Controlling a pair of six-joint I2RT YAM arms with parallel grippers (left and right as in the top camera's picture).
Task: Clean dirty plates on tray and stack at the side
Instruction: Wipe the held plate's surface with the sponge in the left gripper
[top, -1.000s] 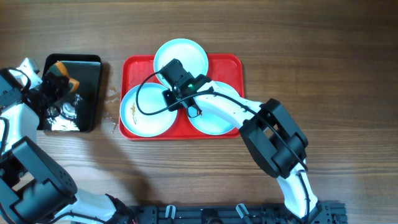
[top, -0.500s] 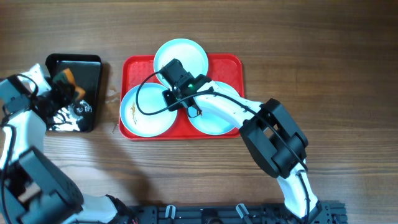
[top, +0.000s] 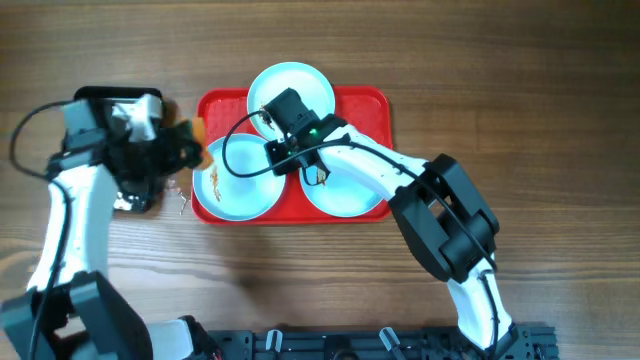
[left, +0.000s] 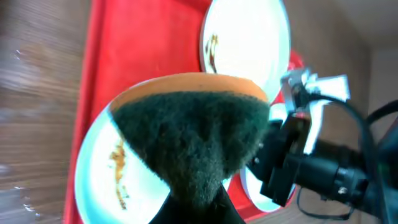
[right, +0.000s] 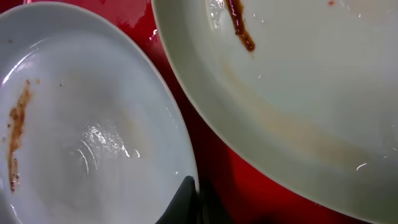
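Our right arm reaches from the near edge leftward across the near-right plate (top: 342, 197). The right gripper (right: 188, 196) points down, fingers pinching the near-left plate's rim, beside the red strip of the red tray (top: 375, 110) between the near-left plate (top: 240, 185) and the far plate (top: 300, 85).

Our left arm comes up the left side and bends right. The left gripper (top: 190, 142) pinches a sponge (left: 193, 130), green scouring face towards its wrist camera, hanging over the tray's left rim beside the near-left plate.

That plate has a brownish smear along its left side; the far plate has one by its near-left rim. The black tray (top: 100, 96) sits just left of the red tray, mostly hidden under our left arm.

Bare table (top: 520, 100) lies right of and beyond the red tray.
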